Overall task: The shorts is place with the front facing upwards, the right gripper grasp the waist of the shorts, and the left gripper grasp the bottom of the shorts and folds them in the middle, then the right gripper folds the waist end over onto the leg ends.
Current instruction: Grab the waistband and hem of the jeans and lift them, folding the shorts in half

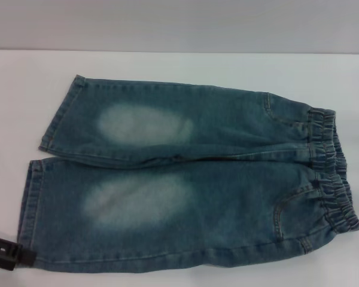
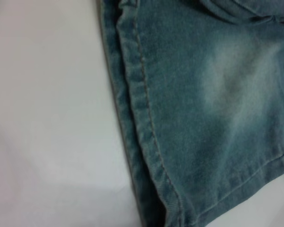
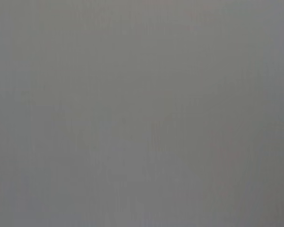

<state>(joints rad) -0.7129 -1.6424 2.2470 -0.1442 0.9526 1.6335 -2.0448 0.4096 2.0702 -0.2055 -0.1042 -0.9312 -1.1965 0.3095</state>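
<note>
Head view: the long blue-green denim shorts (image 1: 191, 185) lie flat on the white table (image 1: 179, 72), front up, a pale faded oval patch on each leg. The gathered elastic waistband (image 1: 332, 173) is on my right side; the bottom of the shorts (image 1: 33, 206), two straight stitched hems, is on my left. My left gripper (image 1: 3, 251), a black claw, shows only as a tip at the lower left edge, just beside the corner of the near leg's hem. I cannot tell how wide it stands. My right gripper is not in sight.

Left wrist view: the near leg's stitched hem (image 2: 146, 142) runs across the white table, one faded patch (image 2: 236, 80) beyond it. My own fingers do not show.

Right wrist view: plain grey surface only.
</note>
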